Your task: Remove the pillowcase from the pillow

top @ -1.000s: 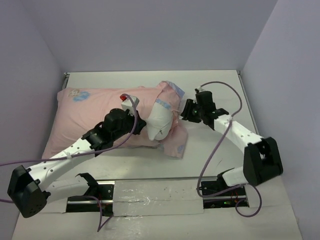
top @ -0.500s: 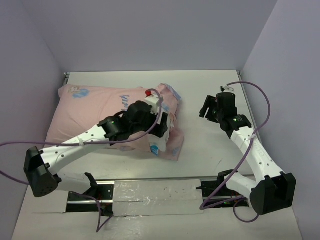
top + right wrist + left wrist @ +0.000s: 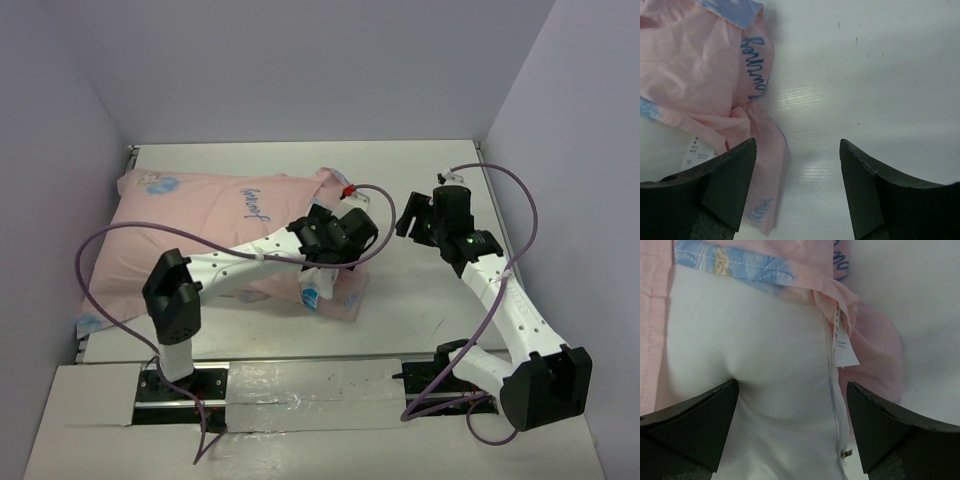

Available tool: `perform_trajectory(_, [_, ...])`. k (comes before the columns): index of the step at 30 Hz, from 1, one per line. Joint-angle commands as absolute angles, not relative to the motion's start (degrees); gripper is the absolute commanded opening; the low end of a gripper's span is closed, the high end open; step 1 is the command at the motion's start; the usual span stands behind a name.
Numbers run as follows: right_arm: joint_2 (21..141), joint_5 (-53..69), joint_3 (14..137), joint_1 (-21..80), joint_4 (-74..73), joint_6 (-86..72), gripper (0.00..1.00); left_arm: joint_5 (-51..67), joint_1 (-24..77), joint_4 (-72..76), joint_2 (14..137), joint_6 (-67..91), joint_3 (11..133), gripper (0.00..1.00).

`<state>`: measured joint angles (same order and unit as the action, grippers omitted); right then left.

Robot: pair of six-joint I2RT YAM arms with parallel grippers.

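**Change since the preceding frames.** Your left arm had swung across the pillowcase (image 3: 200, 220) toward its open right-hand end. Your right arm had pulled back from that opening and out over the table (image 3: 420, 300).

**End effectors.** The left gripper (image 3: 792, 386) had released. Its jaws stood wide apart, straddling the exposed end of the pillow (image 3: 765, 340) and gripping nothing. The right gripper (image 3: 797, 142) was likewise parted and empty. It hung over bare table just beside the loose pink hem.

**Position of the task's things.** The pillow lay across the left and middle of the table, pink side of the cover uppermost. Nearly all of it was inside the pillowcase. Only its right end showed, white and plump, at the mouth. There the blue-printed hem was folded back, and a small care label (image 3: 842, 345) hung beside the pillow's seam.

**Progress.** You should have judged the task as barely begun. The mouth was opened and one end of the pillow bared, but the cover was not drawn off along the length. What was left for you:
- take a fresh hold on the pillow end;
- take a second hold on the hem;
- draw the two apart until the pillow lay free.
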<state>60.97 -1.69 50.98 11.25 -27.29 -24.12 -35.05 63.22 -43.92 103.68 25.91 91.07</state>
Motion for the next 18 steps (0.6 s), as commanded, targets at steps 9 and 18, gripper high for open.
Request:
perform_trajectory(9, [60.3,-0.4,49.5,10.6,-23.7,-22.3,0.75,-53.9,61.6,-57.7,118.2,35.6,105.7,0.99])
perform_trajectory(18, [60.4,-0.6,49.0,9.8,-22.7,-22.4,0.75,-51.7,56.8,-68.4,128.8,46.4,103.2,0.99])
